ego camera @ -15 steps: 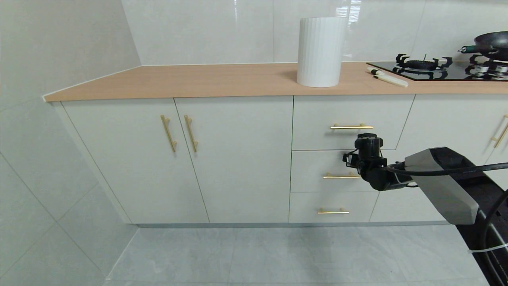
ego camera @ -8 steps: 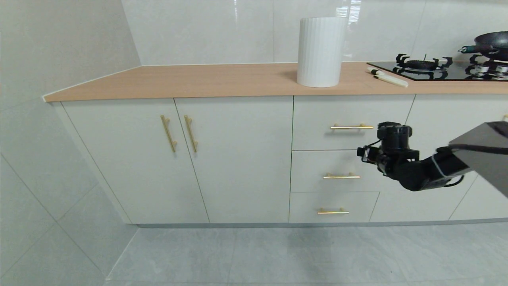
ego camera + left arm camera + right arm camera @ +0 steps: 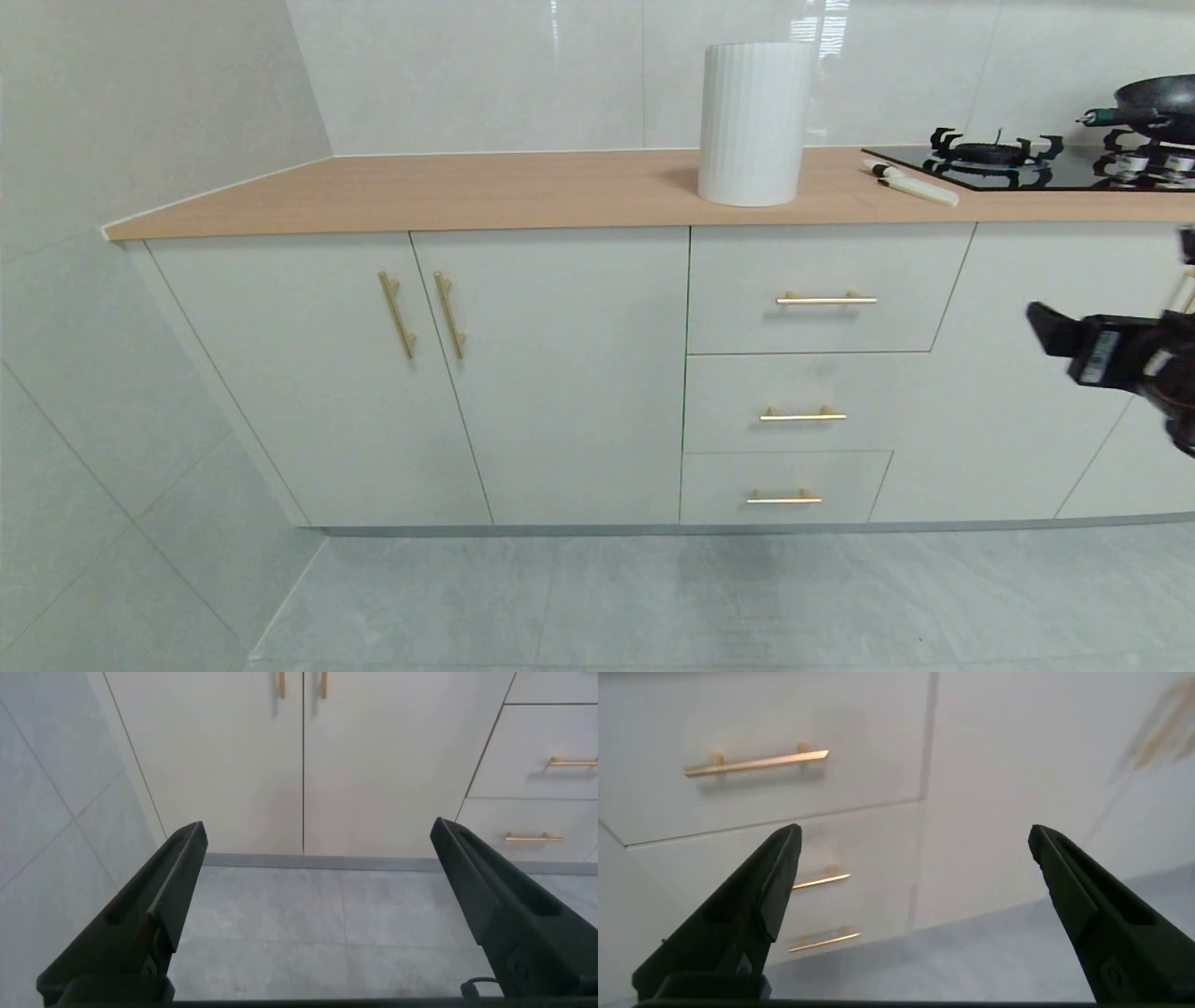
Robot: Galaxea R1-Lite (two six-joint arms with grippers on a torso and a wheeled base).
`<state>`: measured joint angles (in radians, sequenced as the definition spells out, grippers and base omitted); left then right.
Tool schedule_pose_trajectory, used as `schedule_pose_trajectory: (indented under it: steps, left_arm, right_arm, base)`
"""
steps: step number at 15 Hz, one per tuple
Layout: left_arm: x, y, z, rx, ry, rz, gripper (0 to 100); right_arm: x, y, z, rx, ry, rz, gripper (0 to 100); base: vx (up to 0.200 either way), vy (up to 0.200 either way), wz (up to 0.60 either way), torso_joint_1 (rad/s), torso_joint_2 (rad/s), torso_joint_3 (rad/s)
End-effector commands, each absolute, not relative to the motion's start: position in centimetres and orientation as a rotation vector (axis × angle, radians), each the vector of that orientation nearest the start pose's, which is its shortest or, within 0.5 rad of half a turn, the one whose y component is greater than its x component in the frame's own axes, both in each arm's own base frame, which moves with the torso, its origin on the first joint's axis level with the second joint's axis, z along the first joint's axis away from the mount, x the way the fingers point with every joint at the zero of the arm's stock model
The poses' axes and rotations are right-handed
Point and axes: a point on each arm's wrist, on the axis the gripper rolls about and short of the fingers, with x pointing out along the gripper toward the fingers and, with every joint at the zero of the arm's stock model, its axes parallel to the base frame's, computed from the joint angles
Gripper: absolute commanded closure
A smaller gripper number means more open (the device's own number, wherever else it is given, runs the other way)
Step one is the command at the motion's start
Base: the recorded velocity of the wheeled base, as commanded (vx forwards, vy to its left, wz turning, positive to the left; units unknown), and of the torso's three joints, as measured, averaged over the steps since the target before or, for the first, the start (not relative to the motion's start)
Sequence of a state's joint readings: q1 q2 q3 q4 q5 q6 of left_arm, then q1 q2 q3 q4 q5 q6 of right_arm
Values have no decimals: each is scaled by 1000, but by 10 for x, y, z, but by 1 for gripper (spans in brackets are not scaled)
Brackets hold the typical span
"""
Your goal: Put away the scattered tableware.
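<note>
a kitchen corner is shown, lined with glossy pale wall tiles (image 3: 467, 65) and floored in grey tiles (image 3: 653, 597). a wood-toned worktop (image 3: 467, 191) is carried on off-white cabinets. two cupboard doors (image 3: 420, 373) are fitted with upright gold bar handles, and beside them three stacked drawers (image 3: 826, 300) are fitted with level ones. a tall white ribbed container (image 3: 752, 121) is stood upright on the worktop near the wall. a black gas hob (image 3: 1027, 163) is set into the worktop farther to the right, and a dark pan (image 3: 1158, 98) is seen on its far burner.

the scattered tableware, a pale long utensil (image 3: 910, 184), is laid flat on the worktop between the ribbed container and the hob, just beside the hob's edge. what kind of utensil it is cannot be told.

the right gripper (image 3: 912, 835) is held in front of the cabinet face to the right of the drawers, below worktop level. its fingers (image 3: 738, 915) are spread wide and nothing is held between them. a small light label is carried on its body in the head view, with print too small to be read.

the left gripper (image 3: 318, 826) is held low over the floor tiles, facing the foot of the cupboard doors. its fingers (image 3: 140, 910) are likewise parted, with nothing held.
</note>
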<state>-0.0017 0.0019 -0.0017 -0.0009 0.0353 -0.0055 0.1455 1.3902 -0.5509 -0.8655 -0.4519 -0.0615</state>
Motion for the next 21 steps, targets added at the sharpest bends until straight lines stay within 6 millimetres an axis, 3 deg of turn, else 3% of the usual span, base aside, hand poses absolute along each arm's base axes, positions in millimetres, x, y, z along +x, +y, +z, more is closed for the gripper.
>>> schedule_pose_trajectory:
  steps: [1, 3, 4, 6, 9, 12, 16, 21]
  left_arm:
    - [-23, 1, 76, -6, -2, 34, 0]
    - [-23, 1, 76, -6, -2, 34, 0]
    - [-23, 1, 76, -6, -2, 34, 0]
    - [-23, 1, 76, -6, -2, 34, 0]
    - [-23, 1, 76, -6, -2, 34, 0]
    - [-23, 1, 76, -6, -2, 35, 0]
    - [-23, 1, 76, -6, -2, 34, 0]
    - [-23, 1, 76, -6, -2, 35, 0]
  right_arm:
    - [102, -8, 219, -167, -167, -497, 0]
    - [54, -13, 207, -172, -211, -557, 0]
    - [43, -12, 204, -173, -216, -544, 0]
    - [-4, -9, 178, -188, -211, -473, 0]
    - [-41, -8, 140, -196, -173, -431, 0]
    - [-38, -7, 117, -105, -149, -337, 0]
    - [-23, -2, 80, -4, -47, -78, 0]
    - [-23, 0, 76, 21, -1, 5, 0]
  base:
    - [0, 0, 0, 0, 0, 0]
    - [0, 0, 0, 0, 0, 0]
    - [0, 0, 0, 0, 0, 0]
    - [0, 0, 0, 0, 0, 0]
    - [0, 0, 0, 0, 0, 0]
    - [0, 0, 0, 0, 0, 0]
    - [0, 0, 0, 0, 0, 0]
    - [0, 0, 0, 0, 0, 0]
